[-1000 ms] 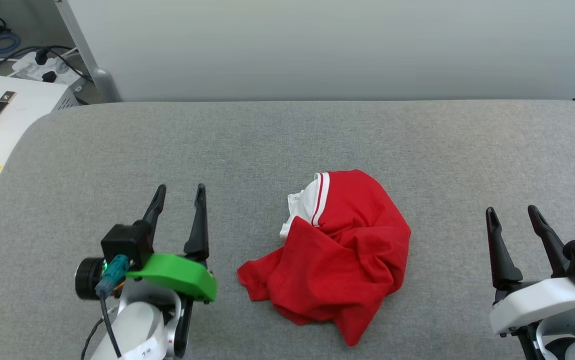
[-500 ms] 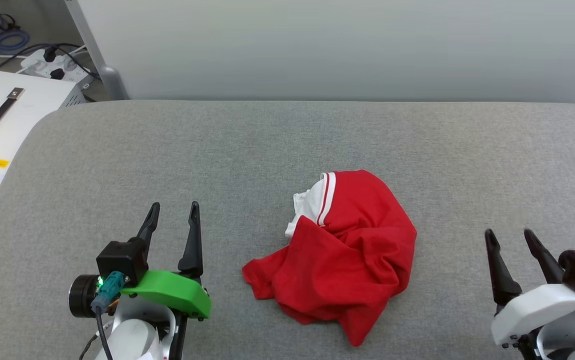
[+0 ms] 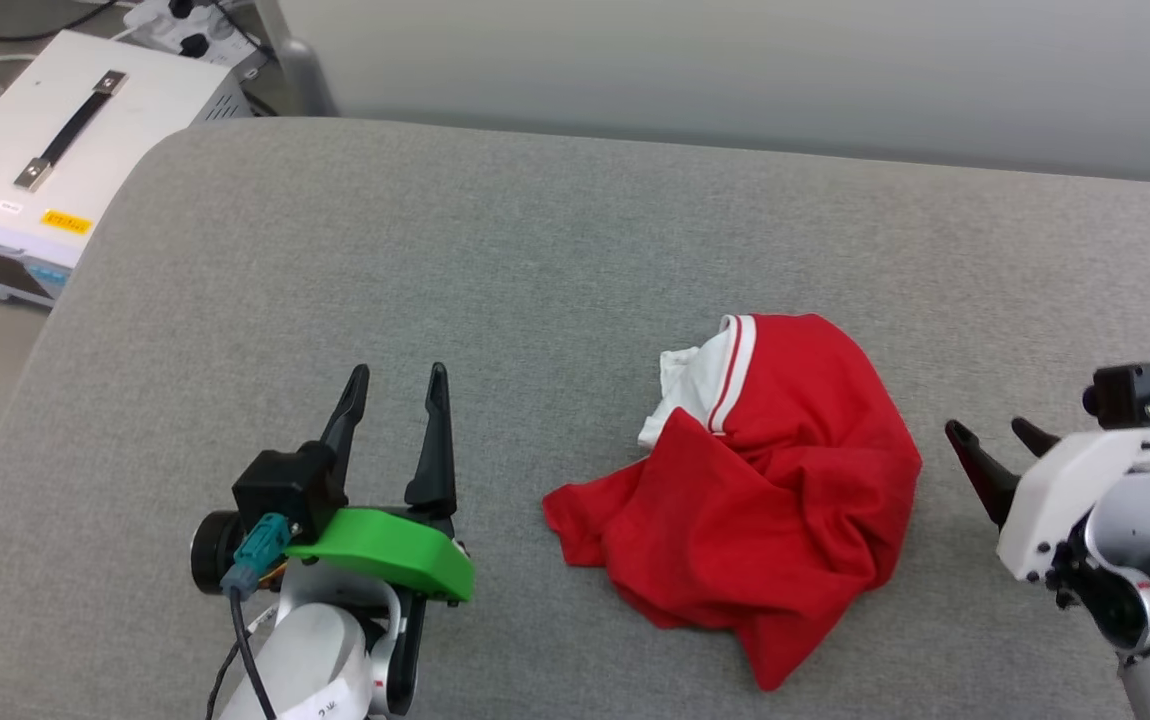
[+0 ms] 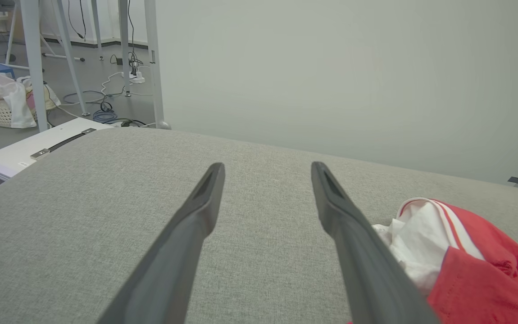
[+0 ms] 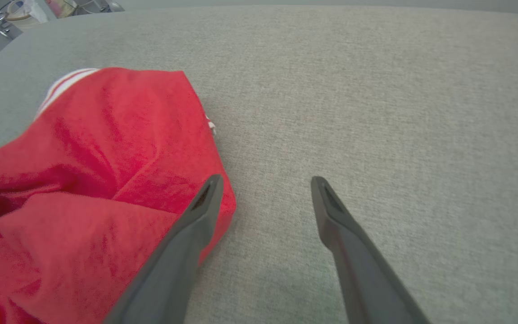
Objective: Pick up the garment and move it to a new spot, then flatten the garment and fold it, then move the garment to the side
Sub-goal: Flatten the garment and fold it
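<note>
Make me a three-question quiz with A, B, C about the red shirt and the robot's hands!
1. Where is the shirt? A between the left gripper and the right gripper; B left of both; C right of both.
2. What colour is its sleeve? A blue; B black; C white.
3. How is the left gripper? A shut on the shirt; B open; C shut, empty.
Answers: 1 A, one gripper flanks it on each side. 2 C, white with red edge stripes. 3 B, its fingers stand apart.
</note>
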Controlling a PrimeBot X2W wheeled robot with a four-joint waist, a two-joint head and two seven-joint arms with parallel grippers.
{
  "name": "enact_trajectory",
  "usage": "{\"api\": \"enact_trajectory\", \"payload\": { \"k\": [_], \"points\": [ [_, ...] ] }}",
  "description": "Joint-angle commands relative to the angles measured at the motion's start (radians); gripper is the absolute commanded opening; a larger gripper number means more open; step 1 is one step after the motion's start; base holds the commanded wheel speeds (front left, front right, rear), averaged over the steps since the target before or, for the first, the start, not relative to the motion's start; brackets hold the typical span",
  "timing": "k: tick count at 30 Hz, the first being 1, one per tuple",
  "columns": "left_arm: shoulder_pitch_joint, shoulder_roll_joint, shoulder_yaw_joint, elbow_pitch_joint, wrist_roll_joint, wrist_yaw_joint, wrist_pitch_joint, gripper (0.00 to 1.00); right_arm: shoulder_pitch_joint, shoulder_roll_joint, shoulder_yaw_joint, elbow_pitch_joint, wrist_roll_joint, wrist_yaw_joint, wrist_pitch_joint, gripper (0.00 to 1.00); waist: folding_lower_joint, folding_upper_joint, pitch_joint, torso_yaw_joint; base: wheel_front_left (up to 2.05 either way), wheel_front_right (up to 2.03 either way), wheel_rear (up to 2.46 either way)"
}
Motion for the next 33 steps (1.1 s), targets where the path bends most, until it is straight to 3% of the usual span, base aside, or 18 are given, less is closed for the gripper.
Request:
{"api": "enact_trajectory", "payload": {
  "k": [1,8,16,17,18,19,25,33],
  "points": [
    [-0.025,-0.011,-0.002,-0.002,0.007,-0.008,-0.005,1.0,-0.05,-0.027,0.036,0.014,0.028,0.0,0.028,1.0,0.0,0.0,0.054,0.056,0.0,0.0,0.0],
    [-0.063,-0.055,0.003,-0.024,0.046,-0.026,-0.007,1.0,-0.222,-0.153,0.258,0.081,0.15,0.0,0.201,1.0,0.0,0.0,0.11,0.12,0.0,0.0,0.0],
    [-0.063,-0.086,0.037,-0.029,0.07,-0.042,-0.007,1.0,-0.24,-0.169,0.404,0.265,0.262,0.0,0.437,1.0,0.0,0.0,0.131,0.146,0.0,0.0,0.0],
    [-0.061,-0.089,0.041,-0.029,0.072,-0.044,-0.007,1.0,-0.236,-0.166,0.409,0.278,0.271,0.0,0.45,0.47,0.0,0.0,0.132,0.146,0.0,0.0,0.0],
    [-0.059,-0.091,0.046,-0.03,0.075,-0.046,-0.007,1.0,-0.231,-0.162,0.413,0.291,0.28,0.0,0.462,0.16,0.0,0.0,0.132,0.146,0.0,0.0,0.0],
    [-0.057,-0.093,0.049,-0.028,0.08,-0.047,-0.007,1.0,-0.227,-0.159,0.416,0.3,0.289,0.0,0.475,0.0,0.0,0.0,0.132,0.144,0.0,0.0,0.0],
    [-0.04,-0.098,0.075,-0.014,0.097,-0.052,-0.007,1.0,-0.258,-0.176,0.426,0.232,0.29,0.0,0.413,0.0,0.0,0.0,0.114,0.102,0.0,0.0,0.0],
    [-0.019,-0.076,0.103,0.021,0.116,-0.049,-0.007,1.0,-0.23,-0.224,0.283,0.024,0.23,0.0,0.287,0.0,0.0,0.0,0.053,0.001,0.0,0.0,0.0]
  ]
}}
